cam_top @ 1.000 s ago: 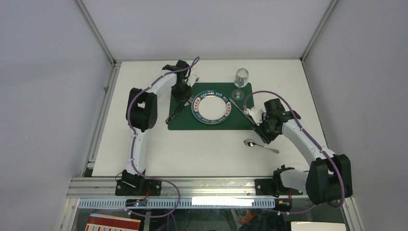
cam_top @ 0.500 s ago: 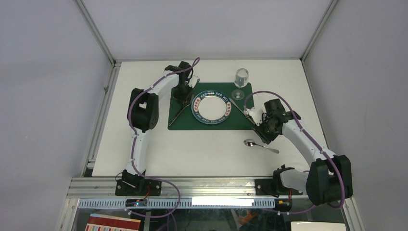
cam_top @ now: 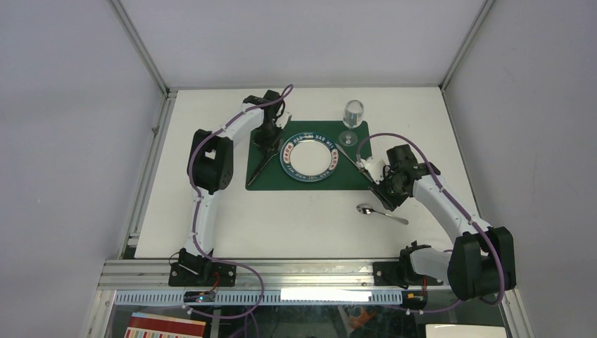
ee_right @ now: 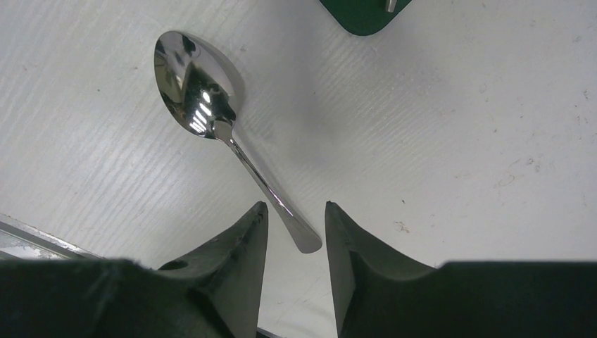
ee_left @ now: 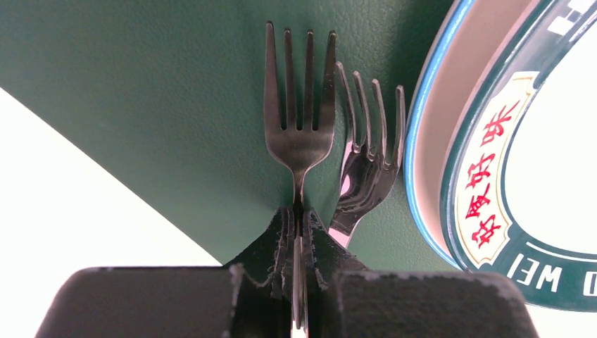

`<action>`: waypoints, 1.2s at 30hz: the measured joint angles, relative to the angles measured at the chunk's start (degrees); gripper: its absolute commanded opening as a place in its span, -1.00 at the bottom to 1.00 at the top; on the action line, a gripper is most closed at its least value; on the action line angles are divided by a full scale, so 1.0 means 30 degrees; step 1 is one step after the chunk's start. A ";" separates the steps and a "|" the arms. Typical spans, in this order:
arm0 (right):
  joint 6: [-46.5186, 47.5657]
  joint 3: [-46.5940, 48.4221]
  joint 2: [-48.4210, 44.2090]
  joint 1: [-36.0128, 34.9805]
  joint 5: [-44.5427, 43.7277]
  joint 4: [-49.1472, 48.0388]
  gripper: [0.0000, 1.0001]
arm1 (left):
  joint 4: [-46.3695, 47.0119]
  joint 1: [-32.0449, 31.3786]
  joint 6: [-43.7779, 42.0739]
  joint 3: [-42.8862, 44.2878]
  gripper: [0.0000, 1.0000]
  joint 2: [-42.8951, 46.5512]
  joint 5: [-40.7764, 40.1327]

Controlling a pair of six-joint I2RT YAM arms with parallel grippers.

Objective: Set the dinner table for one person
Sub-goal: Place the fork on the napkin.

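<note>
The left gripper (ee_left: 299, 232) has its jaws pinched tight on the neck of a fork (ee_left: 299, 105), tines pointing away over the dark green placemat (ee_left: 155, 91). The right gripper (ee_right: 296, 225) stands part open, one finger on each side of the handle tip of a spoon (ee_right: 193, 84), gripping nothing. Under everything is the dinner table (cam_top: 281, 225), and the spoon lies flat on its bare white top just off the mat's near right corner. That top is hard and smooth, so I judge that thin, stiff, slick cutlery will lie flush and skid easily; the spoon is best taken across its narrow handle. The left wrist view shows what looks like a second fork (ee_left: 366, 169) just beside the held one, close to the rim of the plate (ee_left: 429, 141). From above the two show as a dark line and a lighter one side by side. Only the top view shows the glass (cam_top: 353, 113) at the mat's far right corner.
</note>
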State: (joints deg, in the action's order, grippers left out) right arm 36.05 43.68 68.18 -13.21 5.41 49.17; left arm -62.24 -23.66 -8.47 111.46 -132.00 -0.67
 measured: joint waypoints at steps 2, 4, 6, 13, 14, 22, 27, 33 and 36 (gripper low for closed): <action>0.0000 0.0000 0.0000 0.0000 0.0000 0.0000 -0.24 | -0.0029 0.0007 0.0131 0.0102 -1.00 0.0000 -0.0291; 0.0000 -0.0007 0.0000 0.0000 0.0000 0.0000 -0.24 | -0.0044 0.0036 0.0189 0.0226 -1.00 0.0000 -0.0466; 0.0000 0.0000 0.0000 0.0000 -0.0007 0.0000 -0.24 | -0.0029 0.0044 0.0211 0.0350 -1.00 0.0000 -0.0670; 0.0000 0.0000 0.0000 0.0000 -0.0007 0.0007 -0.24 | 0.0051 0.0306 0.0444 0.0510 -0.99 0.0000 -0.0845; 0.0000 0.0000 0.0000 0.0000 -0.0007 0.0007 -0.24 | 0.0051 0.0386 0.0488 0.0510 -0.81 0.0000 -0.0845; 0.0000 0.0000 0.0000 0.0000 -0.0007 0.0007 -0.24 | 0.0095 0.0670 0.0561 0.0510 -0.54 -0.0015 -0.0874; -0.0007 0.0000 0.0000 0.0000 -0.0007 0.0007 -0.24 | 0.0095 0.0714 0.0561 0.0510 -0.54 -0.0015 -0.1013; 0.0000 -0.0007 0.0000 0.0000 -0.0007 0.0015 -0.24 | 0.0015 0.0721 0.0510 0.0554 -0.65 0.0146 -0.0729; 0.0000 0.0000 0.0000 0.0000 0.0000 0.0007 -0.24 | 0.0015 0.0765 0.0444 0.0335 -0.69 0.0612 -0.0175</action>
State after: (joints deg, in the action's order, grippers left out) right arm 36.05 43.68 68.18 -13.21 5.41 49.19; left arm -62.19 -21.37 -7.14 112.46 -130.17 -1.19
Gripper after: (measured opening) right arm 0.380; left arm 0.173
